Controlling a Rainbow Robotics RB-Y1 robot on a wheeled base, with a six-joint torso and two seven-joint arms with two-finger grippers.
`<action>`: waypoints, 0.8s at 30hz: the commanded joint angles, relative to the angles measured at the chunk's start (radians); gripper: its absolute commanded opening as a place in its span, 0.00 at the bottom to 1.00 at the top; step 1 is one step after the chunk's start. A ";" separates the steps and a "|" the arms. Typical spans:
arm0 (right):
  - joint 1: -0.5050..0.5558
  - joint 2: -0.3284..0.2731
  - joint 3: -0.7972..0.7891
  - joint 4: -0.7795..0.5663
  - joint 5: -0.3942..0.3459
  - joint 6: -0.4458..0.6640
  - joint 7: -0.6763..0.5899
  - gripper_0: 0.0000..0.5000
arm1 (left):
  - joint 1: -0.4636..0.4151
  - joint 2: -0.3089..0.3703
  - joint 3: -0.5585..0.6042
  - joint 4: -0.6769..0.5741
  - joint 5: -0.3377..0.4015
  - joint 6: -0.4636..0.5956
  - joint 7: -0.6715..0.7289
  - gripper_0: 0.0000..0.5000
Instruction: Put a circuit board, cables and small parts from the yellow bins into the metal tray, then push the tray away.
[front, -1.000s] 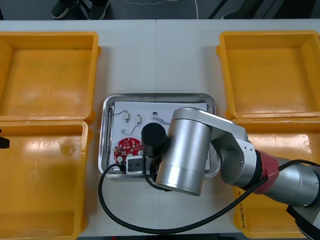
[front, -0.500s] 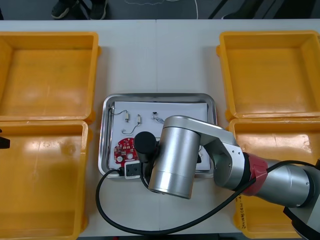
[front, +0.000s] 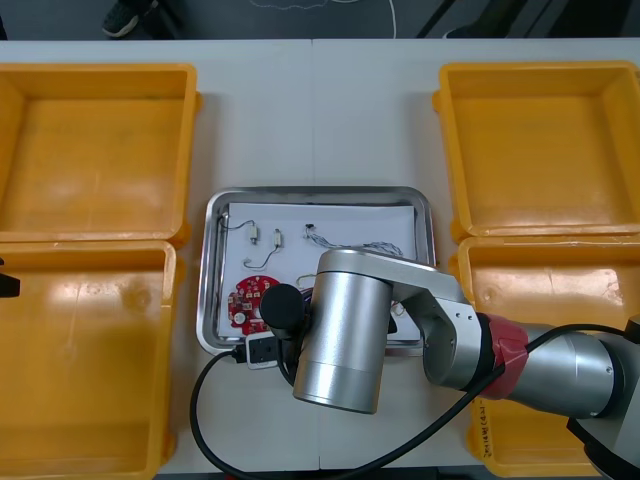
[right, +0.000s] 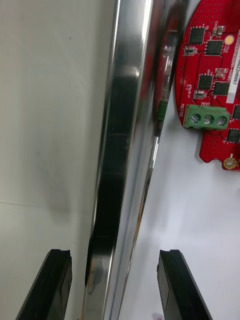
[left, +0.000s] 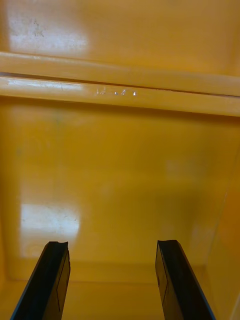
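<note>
With the metal tray (front: 320, 190) loaded, the push seems in hand: the right gripper (right: 115, 260), fingers wide, straddles its near rim and needs a straight far shove; the left gripper (left: 112, 250) hovers, wide, over a left yellow bin (left: 120, 165).

Left gripper (left: 112, 246), fingers spread apart, over bare floor of yellow bin (left: 120, 170); two parallel bin rims (left: 120, 86) beyond the fingertips.

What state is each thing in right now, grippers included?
Shiny metal tray: on the light table, white inside, loaded.
Round red circuit board: flat in the tray.
Small metal parts: lying in the tray.
Right gripper: open, astride the tray's near rim.
Left gripper: open, holding nothing, over a yellow plastic bin.
</note>
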 joint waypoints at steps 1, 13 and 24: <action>-0.037 0.025 0.013 0.005 0.010 -0.015 0.039 1.00 | 0.021 0.046 0.030 -0.032 0.008 0.006 -0.097 1.00; -0.037 0.031 0.015 0.036 0.010 -0.043 0.028 0.46 | 0.021 0.046 0.030 -0.032 0.008 0.006 -0.097 1.00; -0.037 0.031 0.013 0.036 0.007 -0.038 -0.006 0.00 | 0.021 0.046 0.030 -0.032 0.008 0.006 -0.097 1.00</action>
